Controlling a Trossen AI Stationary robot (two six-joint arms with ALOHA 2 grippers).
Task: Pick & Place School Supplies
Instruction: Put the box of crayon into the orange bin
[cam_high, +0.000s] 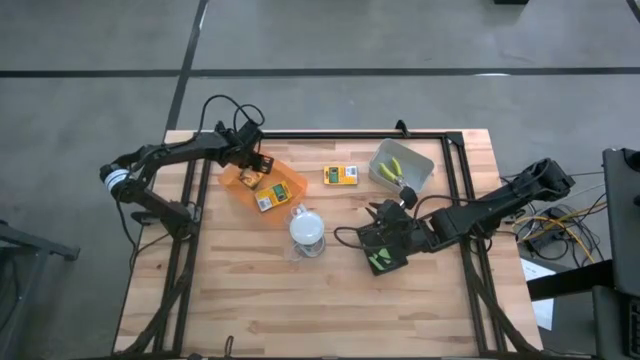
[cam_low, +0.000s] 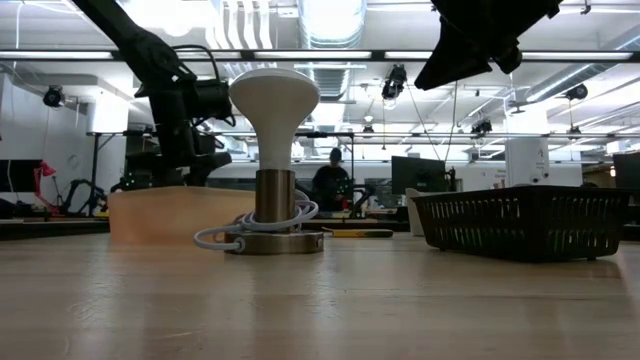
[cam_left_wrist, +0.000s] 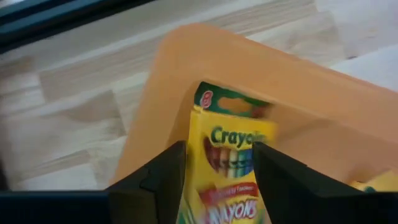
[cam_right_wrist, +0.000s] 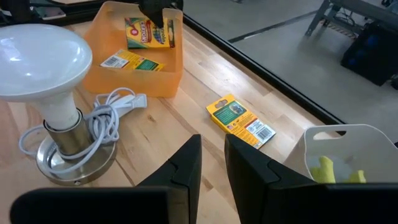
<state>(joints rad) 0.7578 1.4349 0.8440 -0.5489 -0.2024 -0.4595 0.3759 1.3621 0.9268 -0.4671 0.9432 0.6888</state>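
Observation:
In the left wrist view a yellow Crayola crayon box (cam_left_wrist: 227, 162) lies inside the orange tray (cam_left_wrist: 186, 74), between the fingers of my open left gripper (cam_left_wrist: 217, 180). From the right wrist view the same box (cam_right_wrist: 149, 32) lies tilted in the tray under that gripper. A second printed box (cam_right_wrist: 134, 62) lies flat in the tray. A third box (cam_high: 340, 176) lies flat on the table. My right gripper (cam_right_wrist: 212, 155) hovers near the table's middle, its fingers a narrow gap apart with nothing between them. My left gripper comes at the crayon box from above, slanting down, with one finger (cam_left_wrist: 165, 186) beside each long edge (cam_left_wrist: 193, 155) of the box. Whether either finger touches the box, I cannot tell. The box rests in the orange tray.
A white domed lamp (cam_high: 307, 228) with a coiled cord stands between the arms. A grey tray (cam_high: 415, 165) at the far right holds yellow-green-handled tools (cam_high: 395, 172). A black mesh basket (cam_low: 525, 220) sits under the right arm. Bare wood lies along the near edge.

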